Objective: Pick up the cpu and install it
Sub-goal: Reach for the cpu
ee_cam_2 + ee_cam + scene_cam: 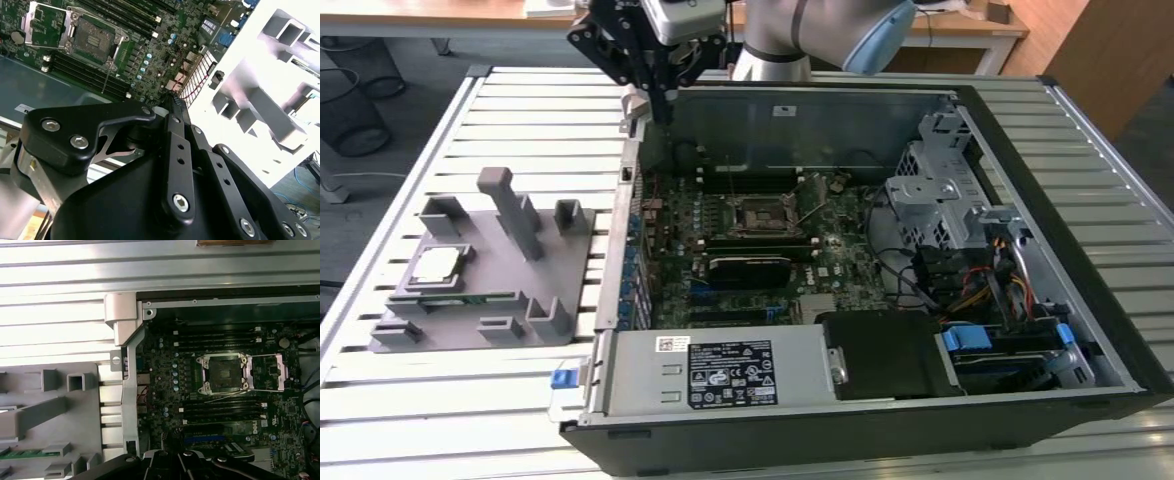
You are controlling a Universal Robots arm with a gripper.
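Note:
The cpu [436, 263], a small silver square, lies on the grey holder [520, 300] on the table at the exterior view's left. The black socket [758, 215] on the motherboard stands open in the computer case, seen too in both wrist views [222, 374] [94, 36]. Its metal frame [270, 372] is flipped aside. My gripper [662, 98] hangs above the far left corner of the case, well apart from the cpu and the socket. In the second wrist view the gripper [172, 100] is shut with nothing held.
The open case [1067, 250] holds drive cages, cables and a power supply [720, 372]. Its wall [129, 390] stands between holder and motherboard. A green memory stick [20, 452] rests in the holder. The table is slatted metal [520, 110].

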